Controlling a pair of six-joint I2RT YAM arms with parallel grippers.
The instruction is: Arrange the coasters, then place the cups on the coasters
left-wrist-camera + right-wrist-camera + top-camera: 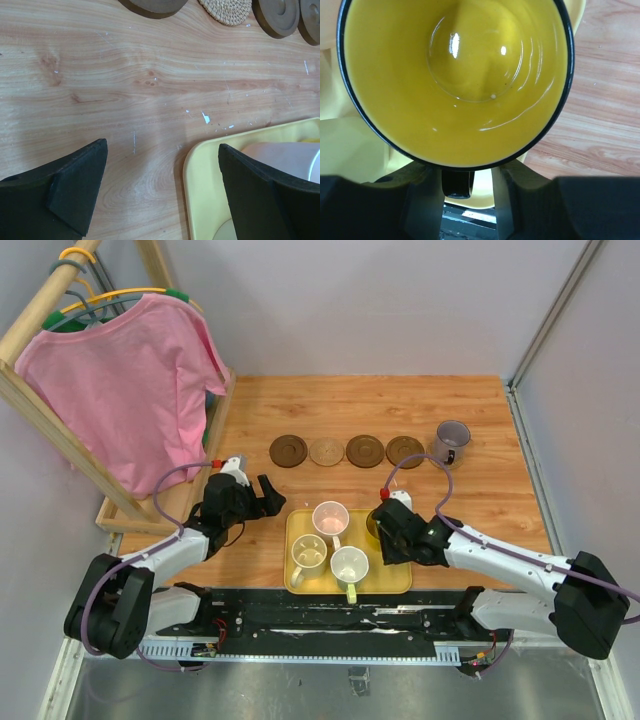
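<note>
Left gripper (160, 170) hangs spread wide over the table (150, 100) beside the yellow tray (400, 580), four coasters (365, 450) lined up beyond, while right gripper (457, 185) straddles the yellow cup (455, 75) handle at the tray's right edge, grip unclear.

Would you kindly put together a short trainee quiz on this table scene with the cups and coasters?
1. True or false: the left claw is open.
2. How many coasters in the row show no cup on them?
3. What colour is the cup whose handle lies between the fingers of the right claw? A pink; B yellow; C grey-purple.

Key: 1 true; 2 four; 3 B.
</note>
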